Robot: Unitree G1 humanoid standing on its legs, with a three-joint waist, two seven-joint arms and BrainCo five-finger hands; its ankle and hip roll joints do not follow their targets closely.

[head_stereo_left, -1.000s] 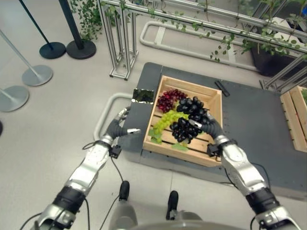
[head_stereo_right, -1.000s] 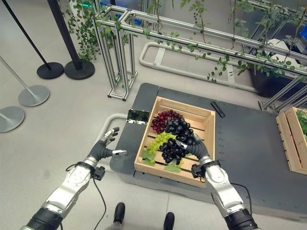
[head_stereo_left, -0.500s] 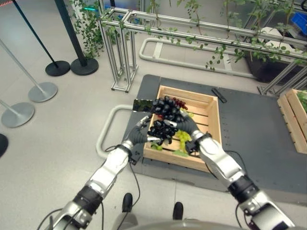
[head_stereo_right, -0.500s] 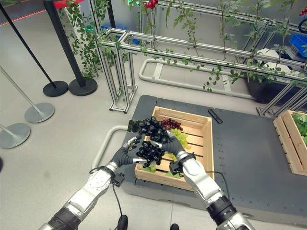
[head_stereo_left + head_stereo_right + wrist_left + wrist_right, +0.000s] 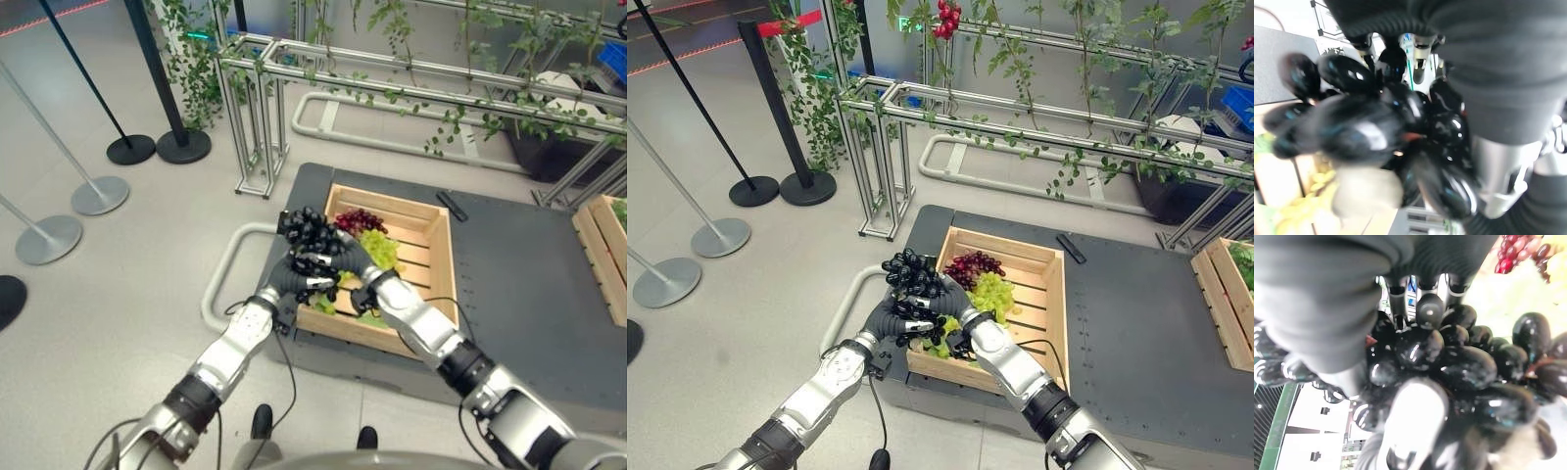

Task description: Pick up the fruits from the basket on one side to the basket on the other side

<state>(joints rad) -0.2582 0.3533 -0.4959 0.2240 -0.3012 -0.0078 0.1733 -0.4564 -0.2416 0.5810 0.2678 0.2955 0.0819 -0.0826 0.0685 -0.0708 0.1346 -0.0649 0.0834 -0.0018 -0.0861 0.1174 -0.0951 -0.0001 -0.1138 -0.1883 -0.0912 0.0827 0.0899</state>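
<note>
fingers: right hand curled round the black grape bunch, left still open at its opposite side
left hand: at the bunch's 8 o'clock, fingers open at the berries; its wrist view shows berries tight against the fingers
right hand: at the bunch's 4 o'clock, thumb and fingers clamped on it
black grape bunch: lifted, over the wooden crate's 9 o'clock corner, partly past the rim
wooden crate: on the dark platform, slatted floor bare on its 3 o'clock half
red grapes: in crate, at 12 o'clock end
green grapes: in crate, just beside the red ones, right forearm crossing in front
second crate: 3 o'clock edge of platform, well apart
black bar: flat on platform just beyond crate's 1 o'clock corner
metal frame with vines: 12 o'clock, behind platform
grey tube rail: loops off the platform at 9 o'clock, under the left arm
stanchion bases: on the floor at 9–10 o'clock, well apart
</note>
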